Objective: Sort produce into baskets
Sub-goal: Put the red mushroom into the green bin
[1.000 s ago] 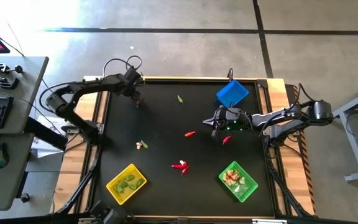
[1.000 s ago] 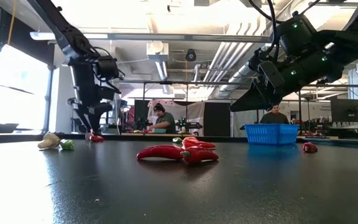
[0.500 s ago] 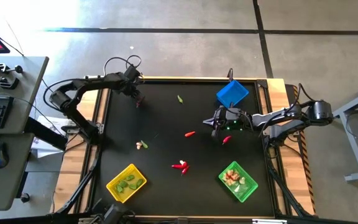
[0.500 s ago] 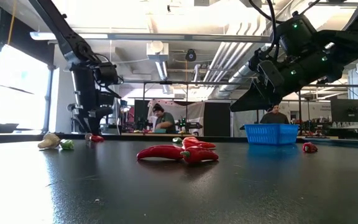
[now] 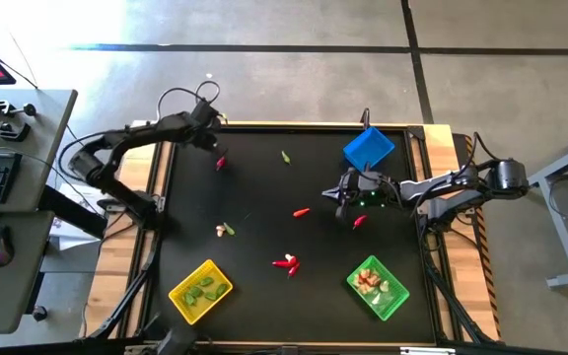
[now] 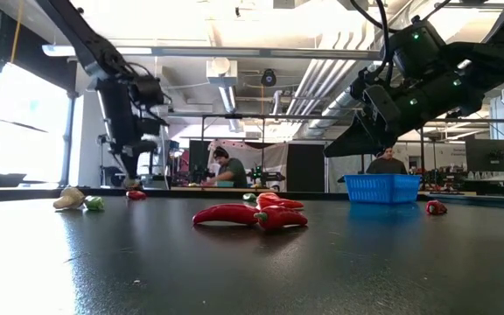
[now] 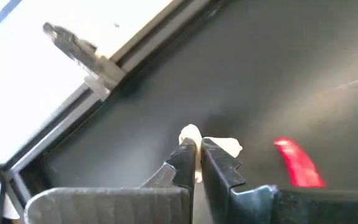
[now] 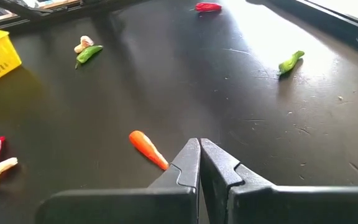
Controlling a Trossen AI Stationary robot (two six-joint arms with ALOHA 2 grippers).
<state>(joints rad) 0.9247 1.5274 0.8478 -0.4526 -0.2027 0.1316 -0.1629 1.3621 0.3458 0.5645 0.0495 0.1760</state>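
Worktop: your black worktop (image 5: pixel 264 286) carries scattered toy produce.
Left claw (image 7: pixel 197 148): shut on a small whitish bulb (image 7: pixel 227 145) at the far left corner, beside a thin red chili (image 5: pixel 221 163).
Right claw (image 8: pixel 199 147): closed, empty, raised over a small orange carrot piece (image 8: pixel 148 149).
Baskets: yellow plastic tray (image 5: pixel 201 290) and bright green plastic tray (image 5: pixel 378 286) near, blue plastic tray (image 5: pixel 368 147) far.

Left tool (image 7: pixel 197 154) closed on whitish bulb (image 7: pixel 227 147); lifted off table
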